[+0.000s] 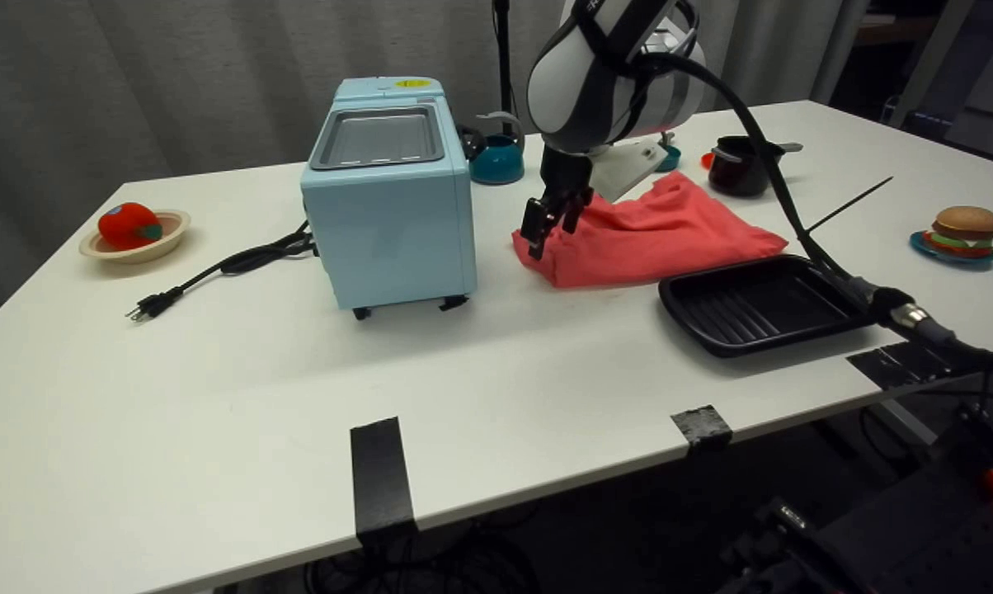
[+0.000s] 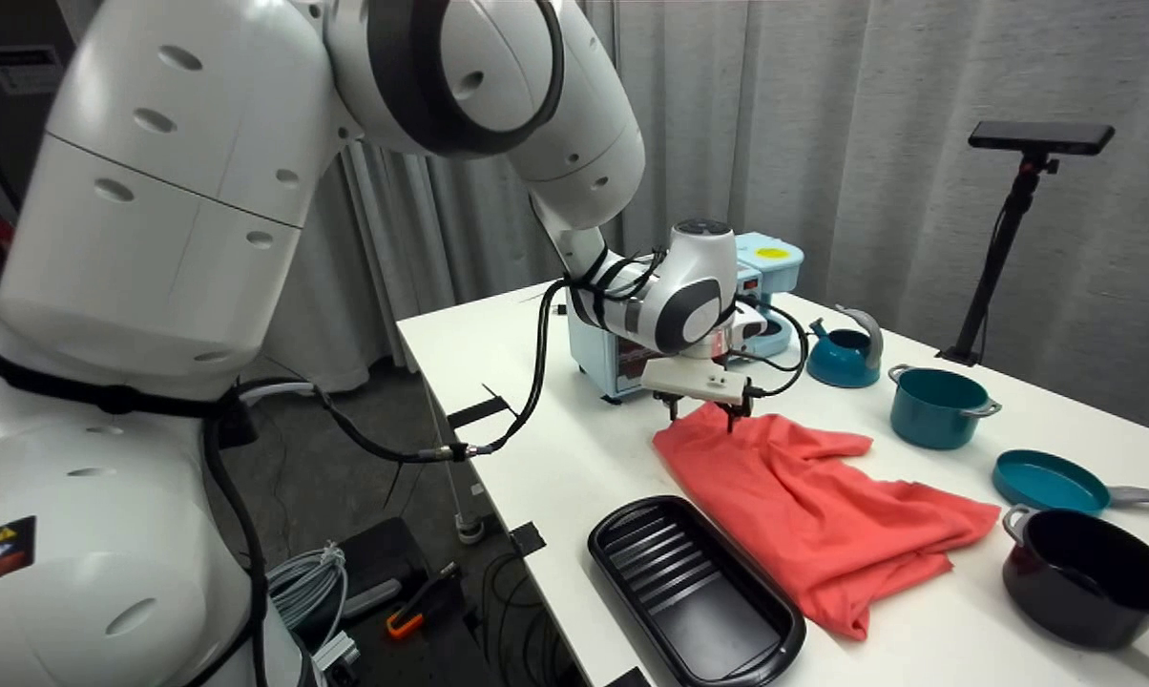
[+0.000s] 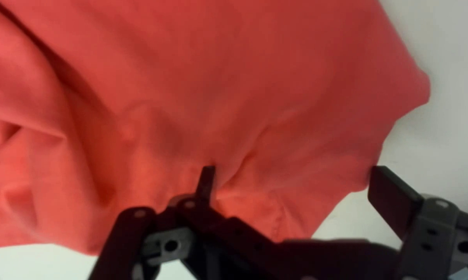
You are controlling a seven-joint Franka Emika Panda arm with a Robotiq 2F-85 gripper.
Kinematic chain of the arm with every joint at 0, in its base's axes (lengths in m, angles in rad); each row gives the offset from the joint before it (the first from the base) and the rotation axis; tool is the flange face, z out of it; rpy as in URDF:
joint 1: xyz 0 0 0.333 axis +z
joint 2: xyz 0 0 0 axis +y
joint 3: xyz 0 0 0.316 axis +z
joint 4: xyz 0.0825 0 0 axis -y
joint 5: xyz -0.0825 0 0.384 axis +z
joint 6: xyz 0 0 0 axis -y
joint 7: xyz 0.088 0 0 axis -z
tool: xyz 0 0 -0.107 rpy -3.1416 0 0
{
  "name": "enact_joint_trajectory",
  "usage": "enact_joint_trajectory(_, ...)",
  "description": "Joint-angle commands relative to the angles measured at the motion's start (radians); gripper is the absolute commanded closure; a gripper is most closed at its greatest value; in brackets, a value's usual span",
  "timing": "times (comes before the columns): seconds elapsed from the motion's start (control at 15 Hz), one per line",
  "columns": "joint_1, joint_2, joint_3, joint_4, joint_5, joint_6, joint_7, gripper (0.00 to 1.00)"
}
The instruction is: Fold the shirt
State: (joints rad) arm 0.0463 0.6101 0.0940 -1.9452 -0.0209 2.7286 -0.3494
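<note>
Lying under the black two-fingered gripper (image 3: 292,171): rumpled coral-red cloth shirt (image 2: 804,506), one end right beneath, the rest spread over the white table (image 1: 216,396)
Black fingers (image 3: 393,198): wide apart, nothing clamped between them
Wrist view: one tip over the shirt, one at its edge; contact, can't tell

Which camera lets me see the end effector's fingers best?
The wrist view, because it shows the end effector close up, both fingers spread apart. Both exterior views show them small, near one end of the shirt.
</note>
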Motion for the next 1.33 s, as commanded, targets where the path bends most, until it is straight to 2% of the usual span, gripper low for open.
enact_joint_trajectory(0.0, -0.010, 0.062, -0.003, 0.097, -0.039, -0.047, 0.028, 0.00)
enact_joint_trajectory(0.33, -0.015, 0.097, -0.007, 0.168, -0.043, -0.113, 0.034, 0.00)
enact_joint_trajectory(0.4, -0.014, 0.102, -0.009, 0.180, -0.042, -0.129, 0.038, 0.03)
enact_joint_trajectory(0.53, -0.013, 0.109, -0.012, 0.204, -0.041, -0.161, 0.046, 0.27)
enact_joint_trajectory(0.6, -0.012, 0.113, -0.014, 0.215, -0.040, -0.176, 0.052, 0.31)
enact_joint_trajectory(0.93, -0.005, 0.123, -0.029, 0.252, -0.041, -0.218, 0.088, 0.73)
enact_joint_trajectory(1.2, 0.008, 0.126, -0.048, 0.258, -0.051, -0.212, 0.133, 1.00)
enact_joint_trajectory(1.27, 0.018, 0.126, -0.062, 0.259, -0.063, -0.205, 0.158, 0.60)
